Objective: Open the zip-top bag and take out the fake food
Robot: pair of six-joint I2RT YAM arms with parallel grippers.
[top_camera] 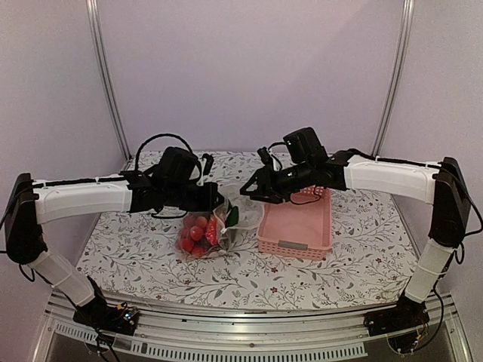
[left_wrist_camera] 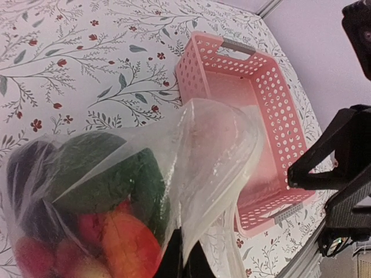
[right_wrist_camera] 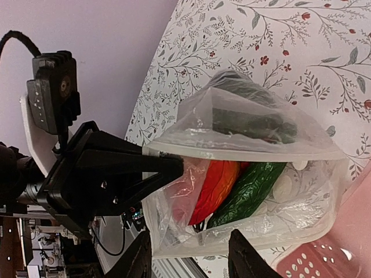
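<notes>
The left gripper [right_wrist_camera: 175,168] was clamped tight on the top edge of the zip-top bag [right_wrist_camera: 255,145], pinching one side of the rim and holding it up. In the right wrist view the bag's mouth was gaping wide open, and the fake food [right_wrist_camera: 229,191] was all sitting inside. There was a long green cucumber [right_wrist_camera: 249,188] lying next to a red-orange piece [right_wrist_camera: 213,186], with another dark green item above them behind the crinkly plastic.

The right gripper [top_camera: 249,188] had its fingers [right_wrist_camera: 141,258] spread apart and wasn't gripping anything. It hovered right at the open mouth, facing the left gripper. The lower lip of the bag sat just in front of those fingers, though it was hard to tell if plastic and fingers were actually touching.

From the top camera, the bag hung down from the left gripper in the middle of the floral table [top_camera: 136,249], between the two arms. A bunch of red pieces [top_camera: 194,234] was piled at its bottom. The pink basket [top_camera: 296,226] was just to its right, close beside it. Whether the bag's bottom rested on the table or dangled a bit above it couldn't really be made out.
</notes>
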